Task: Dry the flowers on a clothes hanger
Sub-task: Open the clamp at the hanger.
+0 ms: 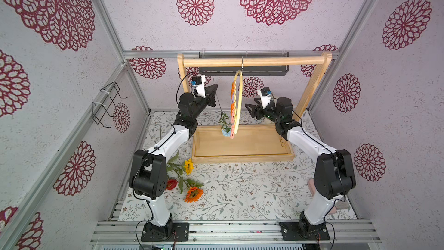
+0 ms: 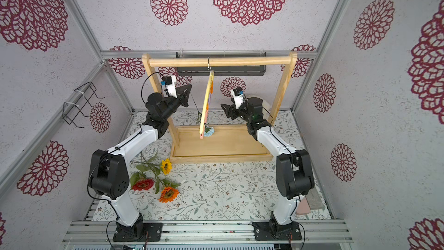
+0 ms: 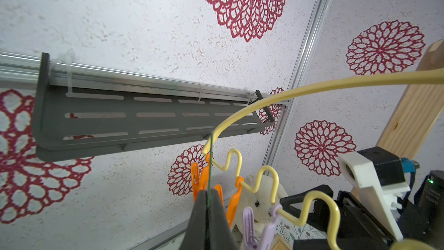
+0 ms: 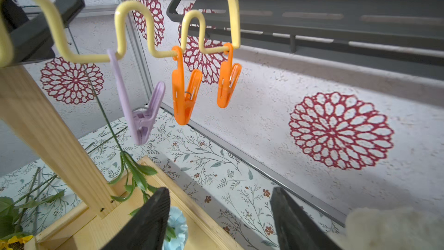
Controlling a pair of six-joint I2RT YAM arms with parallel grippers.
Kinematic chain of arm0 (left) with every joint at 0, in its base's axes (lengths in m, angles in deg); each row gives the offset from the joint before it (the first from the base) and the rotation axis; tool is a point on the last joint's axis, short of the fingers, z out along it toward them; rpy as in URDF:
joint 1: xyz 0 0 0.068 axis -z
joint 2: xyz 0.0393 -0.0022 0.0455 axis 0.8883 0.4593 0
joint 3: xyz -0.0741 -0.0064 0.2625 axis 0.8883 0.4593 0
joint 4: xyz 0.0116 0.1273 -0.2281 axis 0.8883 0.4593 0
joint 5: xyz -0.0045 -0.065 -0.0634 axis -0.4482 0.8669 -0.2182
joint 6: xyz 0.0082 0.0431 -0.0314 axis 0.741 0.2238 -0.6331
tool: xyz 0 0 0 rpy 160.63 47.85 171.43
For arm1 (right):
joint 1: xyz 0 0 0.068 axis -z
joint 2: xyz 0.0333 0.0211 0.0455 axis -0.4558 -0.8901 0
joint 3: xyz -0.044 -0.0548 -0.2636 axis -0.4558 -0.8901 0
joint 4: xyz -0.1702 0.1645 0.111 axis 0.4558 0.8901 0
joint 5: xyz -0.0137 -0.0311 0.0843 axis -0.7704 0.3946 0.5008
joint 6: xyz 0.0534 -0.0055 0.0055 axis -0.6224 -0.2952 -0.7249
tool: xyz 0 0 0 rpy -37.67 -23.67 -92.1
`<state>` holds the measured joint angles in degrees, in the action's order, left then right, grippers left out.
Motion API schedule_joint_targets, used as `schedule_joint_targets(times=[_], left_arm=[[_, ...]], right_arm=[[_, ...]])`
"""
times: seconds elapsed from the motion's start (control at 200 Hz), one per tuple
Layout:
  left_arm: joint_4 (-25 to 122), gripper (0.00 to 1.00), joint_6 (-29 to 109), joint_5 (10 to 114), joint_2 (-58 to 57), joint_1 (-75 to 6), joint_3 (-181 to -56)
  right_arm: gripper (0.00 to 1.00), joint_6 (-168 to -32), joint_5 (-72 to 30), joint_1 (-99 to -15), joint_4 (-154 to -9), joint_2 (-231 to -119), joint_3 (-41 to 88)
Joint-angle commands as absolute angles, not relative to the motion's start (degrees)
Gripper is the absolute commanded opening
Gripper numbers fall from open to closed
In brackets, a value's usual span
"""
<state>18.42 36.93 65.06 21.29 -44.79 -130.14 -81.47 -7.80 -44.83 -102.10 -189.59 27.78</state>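
Pinching carnation stem (image 3: 209,169), left end effector (image 3: 208,203); right end effector (image 4: 219,192) wide, bloom (image 4: 179,224) half-hidden.

1. The left gripper (image 3: 208,197) has its fingers (image 3: 199,215) pressed together on a thin green flower stem (image 3: 210,164).
2. The stem runs up across the end of the pale yellow clothes hanger (image 3: 288,92).
3. Orange clothespins (image 3: 235,198) and a lilac clothespin (image 3: 248,224) hang from its wavy bar.
4. A grey slotted shelf (image 3: 120,126) is fixed to the wall behind.
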Motion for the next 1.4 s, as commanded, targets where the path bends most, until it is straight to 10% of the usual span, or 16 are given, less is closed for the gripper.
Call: schedule_joint_targets(times=[0.0,0.921,1.396], left_arm=[[15.75,0.00,35.92,64.02,23.00,-44.30,-132.24],[16.58,0.00,26.62,69.49,35.60,-42.25,-147.04],[16.93,0.00,22.08,73.98,42.86,-39.11,-157.24]], right_arm=[[0.70,-84.57,-3.43,-46.11,-107.60,-190.56,31.56],[0.77,-68.89,-3.77,-60.32,-94.30,-174.48,27.74],[0.79,-73.32,1.46,-50.45,-80.82,-160.14,20.62]])
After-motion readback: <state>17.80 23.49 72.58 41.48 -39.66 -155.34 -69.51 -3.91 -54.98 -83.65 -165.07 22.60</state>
